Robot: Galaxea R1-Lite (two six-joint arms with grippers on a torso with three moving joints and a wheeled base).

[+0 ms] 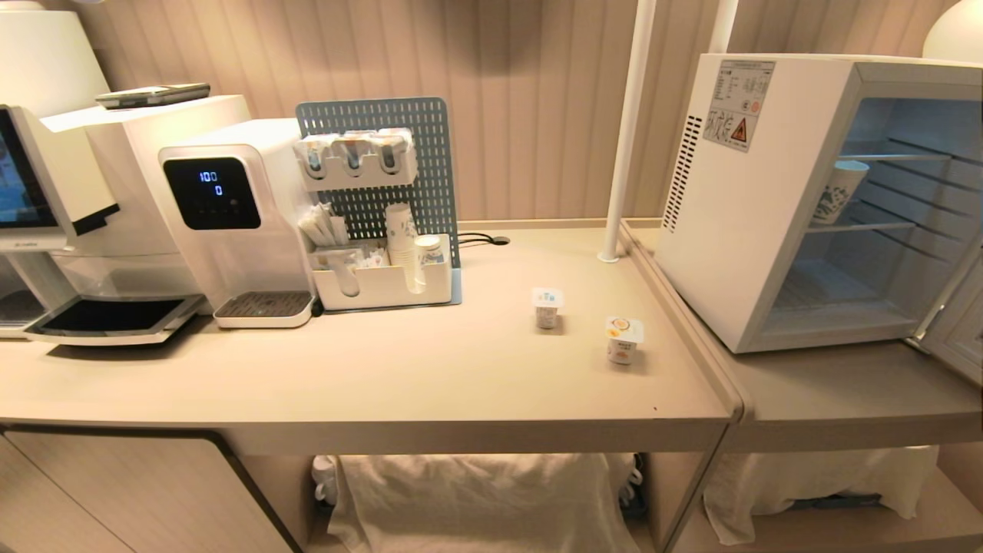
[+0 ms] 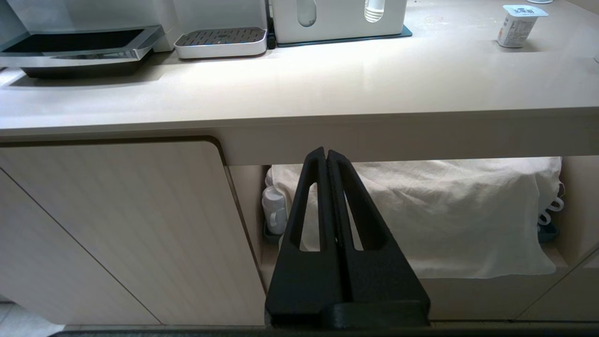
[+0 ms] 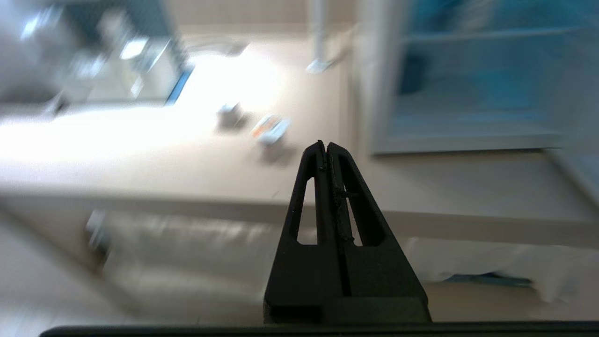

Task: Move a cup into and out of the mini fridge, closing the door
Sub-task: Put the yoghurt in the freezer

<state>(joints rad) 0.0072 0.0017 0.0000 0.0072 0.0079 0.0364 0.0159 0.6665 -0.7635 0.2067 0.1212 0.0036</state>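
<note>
Paper cup (image 1: 839,192) on wire shelf inside mini fridge (image 1: 737,230), door (image 1: 960,326) swung open. Likely light, thin-walled, crushable: pinch mid-wall gently. Left end effector (image 2: 326,152) and right end effector (image 3: 326,144) pressed together, empty, in front of counter (image 1: 430,369) edge.

You see the door (image 1: 960,330) cut off by the head view's right edge, the cup (image 1: 839,192) on the mini fridge (image 1: 737,230) shelf partly hidden by the frame, and the whole right wrist view blurred beyond its gripper (image 3: 326,145).
</note>
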